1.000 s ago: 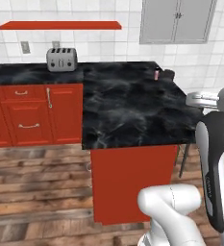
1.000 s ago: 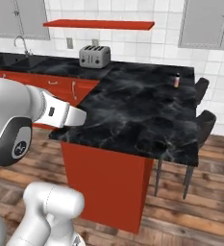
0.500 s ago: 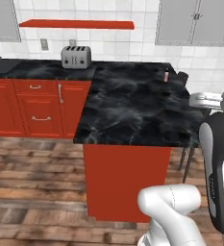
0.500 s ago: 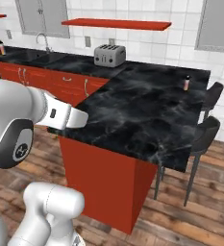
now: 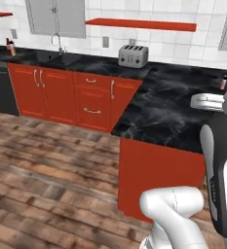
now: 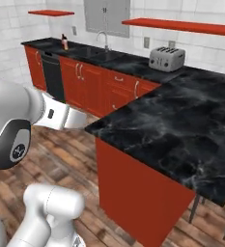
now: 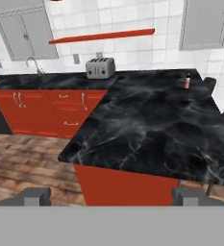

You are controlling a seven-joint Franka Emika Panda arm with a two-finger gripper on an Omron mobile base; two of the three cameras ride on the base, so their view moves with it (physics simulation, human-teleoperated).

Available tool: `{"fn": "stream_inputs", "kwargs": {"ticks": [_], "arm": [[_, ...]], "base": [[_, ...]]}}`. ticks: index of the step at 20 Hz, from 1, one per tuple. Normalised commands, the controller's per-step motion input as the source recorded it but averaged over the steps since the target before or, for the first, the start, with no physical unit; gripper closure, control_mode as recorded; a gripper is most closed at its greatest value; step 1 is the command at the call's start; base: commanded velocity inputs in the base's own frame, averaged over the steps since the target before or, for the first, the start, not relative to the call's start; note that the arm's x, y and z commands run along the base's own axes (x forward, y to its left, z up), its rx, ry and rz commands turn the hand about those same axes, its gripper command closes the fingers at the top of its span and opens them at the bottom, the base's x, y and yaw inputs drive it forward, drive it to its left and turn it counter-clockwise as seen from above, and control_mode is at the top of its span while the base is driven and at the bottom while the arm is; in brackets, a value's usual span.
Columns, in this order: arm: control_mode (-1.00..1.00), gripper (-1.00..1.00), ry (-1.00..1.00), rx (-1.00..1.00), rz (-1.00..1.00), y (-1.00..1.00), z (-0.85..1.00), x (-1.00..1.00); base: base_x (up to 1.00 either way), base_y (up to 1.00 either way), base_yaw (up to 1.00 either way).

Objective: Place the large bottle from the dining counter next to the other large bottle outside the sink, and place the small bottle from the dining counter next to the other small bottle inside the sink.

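Since a second ago the whole picture has slid sideways, which means the base has turned or driven, not that the kitchen things have moved. The sink point(image 5: 61, 57) with its curved tap point(image 5: 57, 40) has now come into the left base view, set in the long run of black counter above the red cabinets point(image 5: 71, 92). A bottle point(image 5: 10, 47) with a dark cap stands on the counter to the left of the sink, near the counter's far left end; it is too small to tell its kind. The toaster point(image 5: 133, 55) sits at the back edge of the counter near the corner where the dining counter point(image 7: 152, 129) juts out.

On the dining counter, one bottle point(image 7: 187, 81) stands at the far right corner, close to the back edge. A second bottle cannot be made out there.

The gripper point(image 7: 111, 196) hangs well short of the dining counter's near edge, its two finger tips spread wide with nothing between them.

The shift likely means the robot is still positioning itself; no bottle has been picked up yet.
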Motion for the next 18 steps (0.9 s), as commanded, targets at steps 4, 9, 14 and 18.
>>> {"fn": "stream_inputs", "kwargs": {"ticks": [4,9,14,18], "arm": [[1.00,-1.00,0.00,0.00,0.00,0.00,0.00,0.00],[1.00,-1.00,0.00,0.00,0.00,0.00,0.00,0.00],[1.00,-1.00,0.00,0.00,0.00,0.00,0.00,0.00],[1.00,-1.00,0.00,0.00,0.00,0.00,0.00,0.00]], "base": [[0.00,0.00,0.50],[0.00,0.00,0.50],[-0.09,-0.01,0.50],[-0.18,-0.08,0.48]]}}
